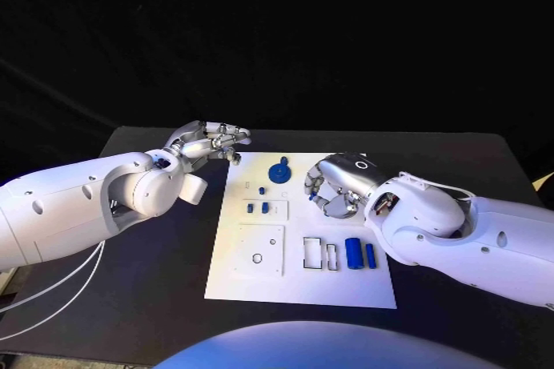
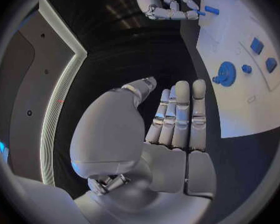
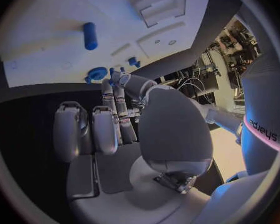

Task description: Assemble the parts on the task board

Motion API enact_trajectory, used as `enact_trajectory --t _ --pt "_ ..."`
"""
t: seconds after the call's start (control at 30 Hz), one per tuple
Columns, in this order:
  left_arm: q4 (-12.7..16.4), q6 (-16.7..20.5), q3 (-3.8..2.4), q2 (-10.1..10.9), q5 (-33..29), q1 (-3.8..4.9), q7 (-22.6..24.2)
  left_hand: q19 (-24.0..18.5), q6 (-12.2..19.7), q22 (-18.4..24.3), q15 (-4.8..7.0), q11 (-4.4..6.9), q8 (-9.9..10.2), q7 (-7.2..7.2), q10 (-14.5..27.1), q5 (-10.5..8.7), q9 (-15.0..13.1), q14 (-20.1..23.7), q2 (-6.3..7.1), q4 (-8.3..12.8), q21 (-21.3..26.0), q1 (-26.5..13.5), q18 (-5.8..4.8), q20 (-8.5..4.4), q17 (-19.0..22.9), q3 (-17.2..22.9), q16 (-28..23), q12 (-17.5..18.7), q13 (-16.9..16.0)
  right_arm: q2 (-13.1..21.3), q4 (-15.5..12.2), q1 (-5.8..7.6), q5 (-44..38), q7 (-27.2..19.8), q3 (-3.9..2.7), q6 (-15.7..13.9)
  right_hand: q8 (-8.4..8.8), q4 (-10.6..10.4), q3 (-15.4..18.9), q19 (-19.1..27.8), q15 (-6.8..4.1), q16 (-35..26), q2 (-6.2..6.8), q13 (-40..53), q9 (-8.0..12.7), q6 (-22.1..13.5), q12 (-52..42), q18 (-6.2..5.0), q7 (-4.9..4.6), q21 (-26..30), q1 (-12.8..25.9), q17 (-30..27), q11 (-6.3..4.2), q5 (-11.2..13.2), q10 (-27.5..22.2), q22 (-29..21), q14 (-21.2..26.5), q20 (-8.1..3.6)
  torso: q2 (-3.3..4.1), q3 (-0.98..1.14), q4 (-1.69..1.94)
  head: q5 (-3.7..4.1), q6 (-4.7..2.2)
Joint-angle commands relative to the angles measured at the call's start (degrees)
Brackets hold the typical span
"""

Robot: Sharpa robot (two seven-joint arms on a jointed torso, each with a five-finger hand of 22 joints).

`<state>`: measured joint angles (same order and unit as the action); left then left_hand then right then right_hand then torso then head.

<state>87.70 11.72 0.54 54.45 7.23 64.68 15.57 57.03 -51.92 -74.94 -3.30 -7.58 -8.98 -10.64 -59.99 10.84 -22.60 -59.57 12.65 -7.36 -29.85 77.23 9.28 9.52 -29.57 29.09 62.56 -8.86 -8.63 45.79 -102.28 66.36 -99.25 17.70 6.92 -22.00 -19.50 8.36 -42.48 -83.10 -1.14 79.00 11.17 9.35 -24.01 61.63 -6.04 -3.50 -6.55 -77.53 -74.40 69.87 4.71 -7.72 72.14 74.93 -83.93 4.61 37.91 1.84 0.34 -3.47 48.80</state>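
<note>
The left hand [image 1: 211, 142] hovered just off the far left corner of the task board [image 1: 300, 293], over the black table [image 1: 162, 297]. Its fingers [image 2: 182, 115] lay straight and side by side, the thumb apart, and it held nothing. The right hand [image 1: 337, 186] hung over the far right part of the board with its fingers [image 3: 105, 127] curled down toward the plate; whether they pinched a part I could not tell. A round blue part [image 1: 279, 174] sat on the board between the two hands. Two small blue parts [image 1: 258, 209] stood in a block near the board's middle. Two blue cylinders [image 1: 360, 255] lay by the near right edge, beside a rectangular recess [image 1: 313, 253].
</note>
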Motion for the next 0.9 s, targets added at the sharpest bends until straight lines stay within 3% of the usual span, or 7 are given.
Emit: enact_trajectory --t 0.03,0.23,0.63,0.9 --pt "0.0 -0.5 -0.04 -0.4 -0.1 -0.03 0.6 0.0 0.5 -0.1 -0.12 0.06 -0.2 0.07 0.4 0.32 0.1 0.4 -0.02 0.5 0.3 0.5 1.0 -0.07 0.1 0.0 -0.3 -0.2 -0.1 -1.2 -0.8 -0.68 0.2 -1.3 0.05 0.4 -0.29 -0.1 -0.4 -0.2 -0.44 0.4 -1.1 2.9 -0.1 0.3 -0.1 0.55 -0.03 -0.2 -1.0 0.0 -1.95 -0.1 2.5 10.1 -2.4 -0.09 -0.05 -0.12 0.08 -0.87 0.12" --pt "0.0 -0.5 -0.04 -0.9 -0.2 -0.03 0.6 0.0 0.5 -0.1 -0.14 0.05 -0.2 0.05 0.4 0.33 0.1 0.5 -0.02 0.4 0.4 0.4 0.99 -0.06 0.1 0.0 -0.3 -0.2 -0.1 -3.9 -0.4 -2.71 0.1 -1.8 0.31 0.8 -0.23 -0.1 -0.5 -0.1 -0.44 0.4 -1.17 2.9 -0.1 0.2 0.0 0.51 -0.05 0.0 -1.0 0.0 -1.93 -0.1 2.4 10.0 -2.4 -0.1 0.05 -0.14 -0.01 -1.8 0.26" --pt "0.1 -0.8 -0.04 -2.0 -0.3 -0.03 0.5 0.0 0.7 -0.2 -0.2 -0.02 -0.3 -0.03 0.6 0.43 0.2 0.5 0.05 0.4 0.5 0.3 0.97 -0.03 0.2 -0.1 -0.4 -0.2 -0.1 -8.7 3.1 -7.27 -1.1 -2.9 0.79 0.4 -0.19 -0.1 -0.6 -0.1 -0.44 0.4 -1.22 3.0 -0.2 0.1 0.0 0.49 -0.06 0.1 -1.0 0.0 -1.92 0.0 2.3 10.0 -2.4 -0.11 0.09 -0.11 0.1 -3.22 1.17" --pt "0.2 -1.1 -0.05 -2.2 -0.3 -0.02 0.4 0.0 0.7 -0.2 -0.21 -0.03 -0.3 -0.04 0.7 0.41 0.2 0.5 0.07 0.4 0.5 0.3 0.97 -0.02 0.2 -0.1 -0.4 -0.2 -0.1 -9.8 4.2 -8.41 -1.6 -2.7 0.85 -0.3 -0.16 0.0 -0.6 -0.1 -0.43 0.4 -1.25 3.0 -0.2 0.1 0.1 0.48 -0.07 0.1 -1.0 0.0 -1.91 0.0 2.3 10.0 -2.4 -0.11 0.19 -0.1 0.07 -3.84 1.2"
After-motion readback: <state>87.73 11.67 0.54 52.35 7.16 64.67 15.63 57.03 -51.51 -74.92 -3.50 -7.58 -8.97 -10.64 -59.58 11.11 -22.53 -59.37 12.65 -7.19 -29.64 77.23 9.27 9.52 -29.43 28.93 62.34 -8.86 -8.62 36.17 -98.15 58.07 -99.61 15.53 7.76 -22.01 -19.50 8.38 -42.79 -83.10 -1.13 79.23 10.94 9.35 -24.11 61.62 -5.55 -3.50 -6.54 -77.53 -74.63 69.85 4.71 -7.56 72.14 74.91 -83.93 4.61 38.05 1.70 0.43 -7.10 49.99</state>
